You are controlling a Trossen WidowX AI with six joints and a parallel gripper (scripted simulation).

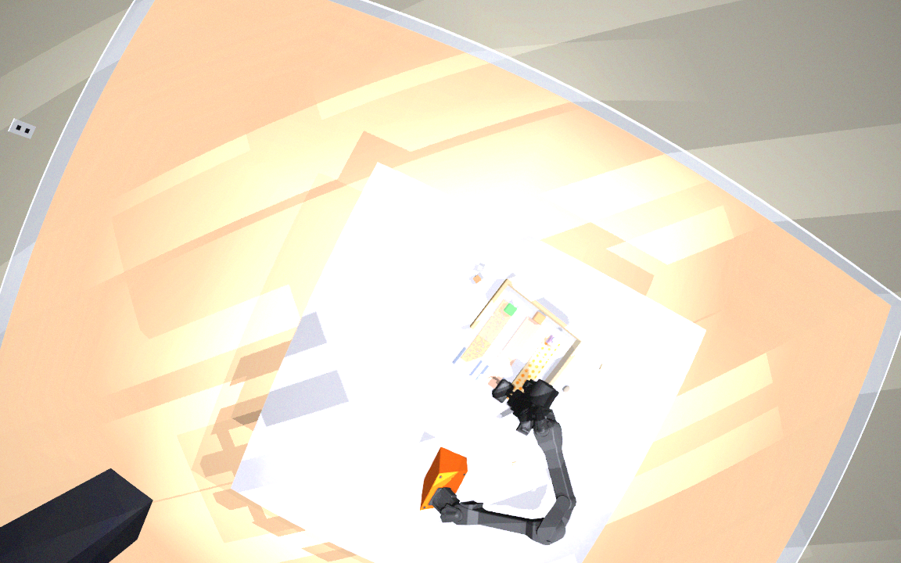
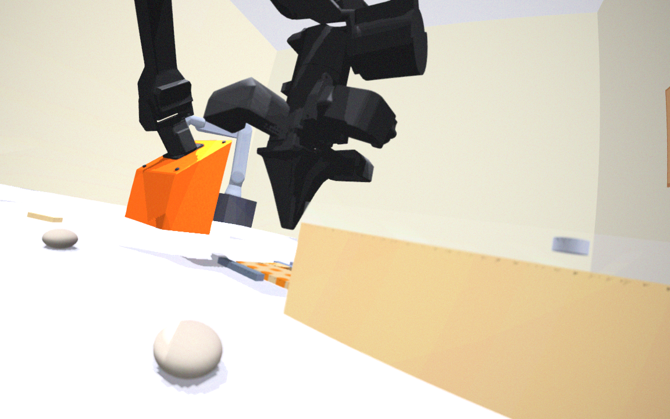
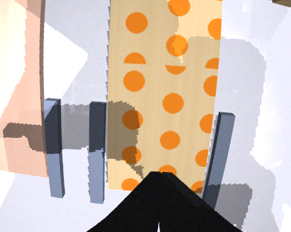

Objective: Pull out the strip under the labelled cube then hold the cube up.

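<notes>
The small purple cube sits at the far end of the orange-dotted strip; its label is too small to read here. The cube is outside the wrist view. My gripper is shut and empty, pointing down above the near end of the dotted strip. In the top view the arm hides its fingertips. A pink strip lies left of the dotted one in the wrist view. A speckled strip lies farther left, with a green cube at its far end. An orange-brown cube is between the other two cubes.
A low wooden wall runs beside the dotted strip. Blue-grey rails flank its near end; another rail borders the pink strip. Pebbles and my orange base block are outside.
</notes>
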